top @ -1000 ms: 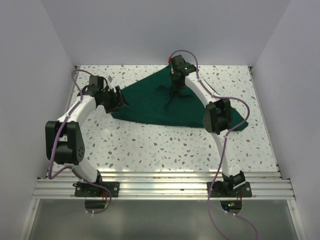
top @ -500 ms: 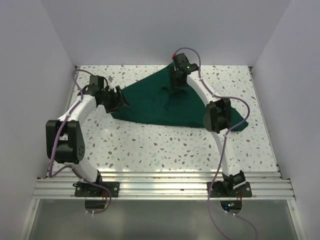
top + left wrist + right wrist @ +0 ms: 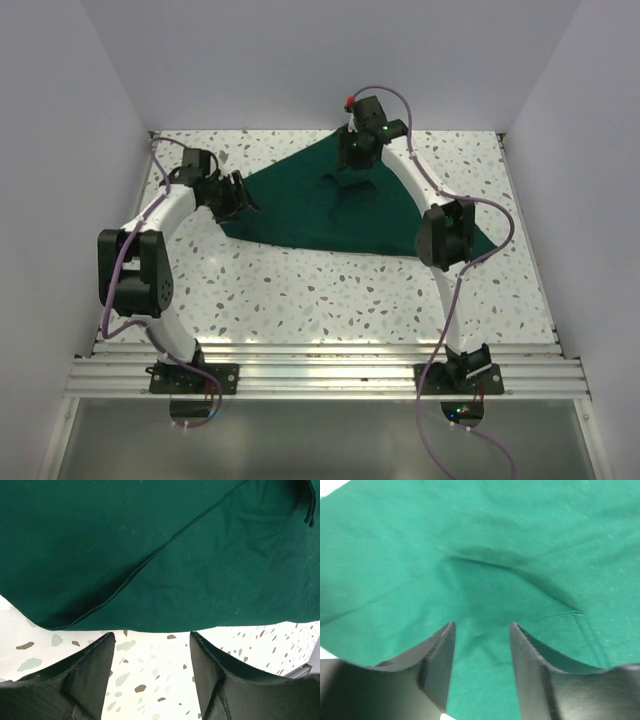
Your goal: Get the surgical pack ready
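The dark green cloth drape [image 3: 320, 205] of the surgical pack lies folded in a rough triangle on the speckled table, with a raised lump [image 3: 345, 185] near its middle; whatever is under it is hidden. My left gripper [image 3: 243, 197] sits at the drape's left edge, open, with only bare table between its fingers [image 3: 95, 665]; the cloth edge [image 3: 150, 627] lies just beyond the tips. My right gripper [image 3: 350, 158] hovers over the drape's far part, open and empty, with green cloth [image 3: 510, 585] filling its wrist view.
White walls enclose the table [image 3: 300, 290] on the left, back and right. The right arm's elbow [image 3: 442, 232] hangs over the drape's right corner. An aluminium rail [image 3: 320, 375] with both arm bases runs along the near edge.
My right gripper has let go of the cloth it was pinching at the middle, opened, and drawn back toward the far edge. The drape settled into a lump. The left arm shifted slightly.
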